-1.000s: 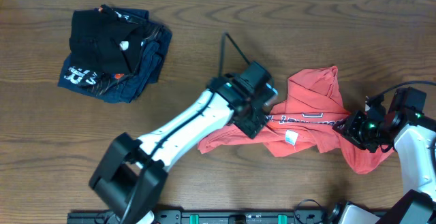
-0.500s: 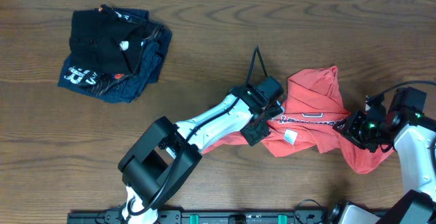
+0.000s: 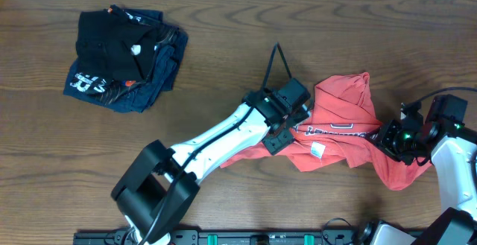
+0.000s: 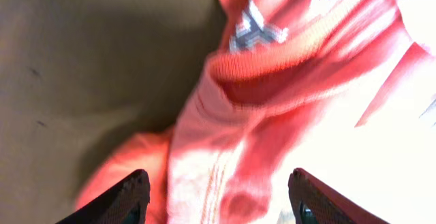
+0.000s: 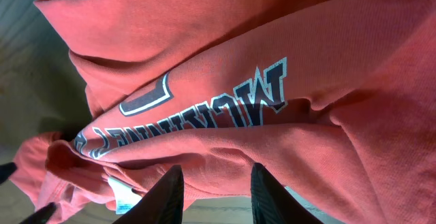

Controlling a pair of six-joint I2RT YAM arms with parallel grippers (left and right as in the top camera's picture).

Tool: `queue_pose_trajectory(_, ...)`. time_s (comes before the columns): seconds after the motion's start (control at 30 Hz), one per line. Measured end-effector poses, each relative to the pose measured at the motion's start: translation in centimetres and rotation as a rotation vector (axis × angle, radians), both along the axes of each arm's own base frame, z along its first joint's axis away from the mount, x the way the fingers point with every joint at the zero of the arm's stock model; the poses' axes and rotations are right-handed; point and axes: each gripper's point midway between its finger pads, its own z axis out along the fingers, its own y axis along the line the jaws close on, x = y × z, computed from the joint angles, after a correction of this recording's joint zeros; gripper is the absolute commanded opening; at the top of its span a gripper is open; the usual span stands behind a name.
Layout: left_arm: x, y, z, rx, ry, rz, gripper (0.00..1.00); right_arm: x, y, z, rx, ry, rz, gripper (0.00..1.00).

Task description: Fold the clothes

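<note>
The clothes [image 3: 343, 115], a coral-red T-shirt with white lettering, lie crumpled at the table's right centre. The white neck tag [image 3: 318, 150] shows near the front. My left gripper [image 3: 287, 122] hovers over the shirt's left part. In the left wrist view it [image 4: 218, 176] stands open, with blurred red cloth [image 4: 272, 81] beneath it. My right gripper [image 3: 389, 142] is at the shirt's right side. In the right wrist view it [image 5: 219, 169] is partly open at a fold of the shirt [image 5: 272, 47], and the tag [image 5: 122, 193] lies to its left.
A pile of folded black and navy garments [image 3: 123, 55] sits at the back left of the wooden table [image 3: 223, 44]. A black cable [image 3: 276, 62] sticks up from the left arm's wrist.
The left arm has turned its gripper a little, keeping it over the shirt's left part. The right arm and the shirt's right side have stayed put.
</note>
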Motion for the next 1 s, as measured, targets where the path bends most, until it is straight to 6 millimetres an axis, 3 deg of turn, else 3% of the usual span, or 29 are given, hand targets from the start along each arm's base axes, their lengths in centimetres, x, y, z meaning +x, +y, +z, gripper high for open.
queue_pose_trajectory(0.17,1.2,-1.6,0.1,-0.065,-0.038,0.002,0.67,0.0,0.0,0.0,0.0,0.0,0.0,0.31)
queue_pose_trajectory(0.4,0.7,-2.4,-2.4,-0.068,0.021,-0.007,0.65,0.0,0.0,0.0,0.0,0.0,0.0,0.31)
queue_pose_trajectory(0.5,0.5,-2.4,-2.8,-0.068,0.036,-0.008,0.5,0.0,0.0,0.0,0.0,-0.001,0.0,0.31)
queue_pose_trajectory(0.63,0.3,-2.5,-2.8,-0.075,0.05,-0.01,0.11,0.0,0.0,0.0,0.0,-0.001,0.0,0.31)
queue_pose_trajectory(0.67,0.1,-2.4,-2.8,-0.07,0.054,-0.01,0.06,0.0,0.0,0.0,0.0,-0.001,0.0,0.31)
queue_pose_trajectory(0.87,-1.1,-0.8,-2.5,-0.005,0.102,-0.013,0.06,0.1,0.0,0.0,-0.002,-0.003,0.0,0.31)
queue_pose_trajectory(1.0,-0.7,0.6,1.1,0.028,0.036,0.002,0.06,0.1,0.0,0.0,-0.001,-0.004,0.0,0.31)
